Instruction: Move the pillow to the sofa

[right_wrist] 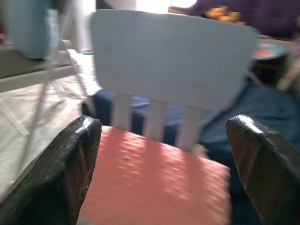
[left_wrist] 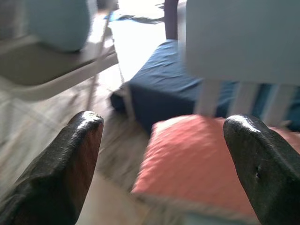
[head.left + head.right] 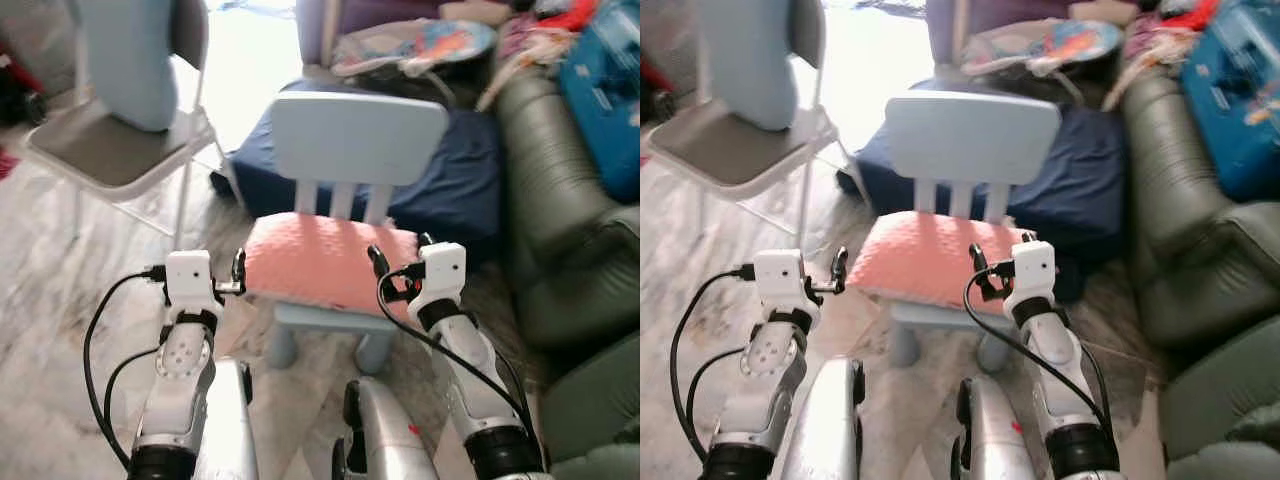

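Resting on small blue chair (image 3: 357, 140): pink pillow (image 3: 325, 262), likely soft, light; take by side edges. Left gripper (image 3: 238, 272) at nine o'clock, right gripper (image 3: 378, 262) at three; both fingers released, spread.

A small pale-blue chair (image 3: 355, 140) is standing on the marble floor (image 3: 60, 290), and a pink pillow (image 3: 325, 262) is lying flat across its seat, overhanging the side edges. Behind it a dark blue cushion (image 3: 470, 180) is resting on the floor against the green sofa (image 3: 560, 210). To the left, a folding chair (image 3: 105, 150) is carrying a light-blue pillow (image 3: 130, 60).
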Robot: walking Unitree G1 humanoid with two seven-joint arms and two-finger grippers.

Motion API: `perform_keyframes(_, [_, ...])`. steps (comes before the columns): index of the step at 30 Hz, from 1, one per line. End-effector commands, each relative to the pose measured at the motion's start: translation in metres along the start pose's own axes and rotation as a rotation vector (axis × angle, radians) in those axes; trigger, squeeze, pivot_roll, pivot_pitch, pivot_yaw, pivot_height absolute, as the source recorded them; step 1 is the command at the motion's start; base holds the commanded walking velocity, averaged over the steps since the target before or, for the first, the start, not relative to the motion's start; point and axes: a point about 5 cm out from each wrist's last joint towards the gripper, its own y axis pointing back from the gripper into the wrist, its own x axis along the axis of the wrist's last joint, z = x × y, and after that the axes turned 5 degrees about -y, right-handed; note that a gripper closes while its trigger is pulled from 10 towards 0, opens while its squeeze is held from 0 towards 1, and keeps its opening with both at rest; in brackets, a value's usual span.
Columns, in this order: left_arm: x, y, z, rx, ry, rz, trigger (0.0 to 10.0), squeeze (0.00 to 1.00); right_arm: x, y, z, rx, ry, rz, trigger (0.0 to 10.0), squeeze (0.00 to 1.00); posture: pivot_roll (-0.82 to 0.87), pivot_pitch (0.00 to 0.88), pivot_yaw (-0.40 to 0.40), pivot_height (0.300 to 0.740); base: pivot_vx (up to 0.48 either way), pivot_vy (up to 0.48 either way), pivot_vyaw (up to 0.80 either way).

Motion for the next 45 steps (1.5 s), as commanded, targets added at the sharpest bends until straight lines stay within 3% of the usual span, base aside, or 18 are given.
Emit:
perform_keyframes(1, [0.0042,-0.0006,0.0016,-0.006,-0.004,0.015,10.0,0.00,0.0013,0.0004,0.0026,-0.003,0.004,0.002,10.0,0.00,0.01,0.124,-0.077,0.620,0.000,0.000,0.00])
perform_keyframes(24, [0.0040,0.0026,0.0098,-0.043,0.023,0.027,10.0,0.00,-0.0006,0.0015,0.0044,-0.007,0.014,-0.013,10.0,0.00,0.00,0.132,-0.084,0.620,0.000,0.000,-0.21])
perform_keyframes(45, [0.0049,0.0026,0.0089,-0.054,0.014,0.034,10.0,0.00,-0.0022,0.0010,0.0005,0.006,0.012,-0.021,10.0,0.00,0.01,0.134,-0.079,0.620,0.406,0.000,0.00])
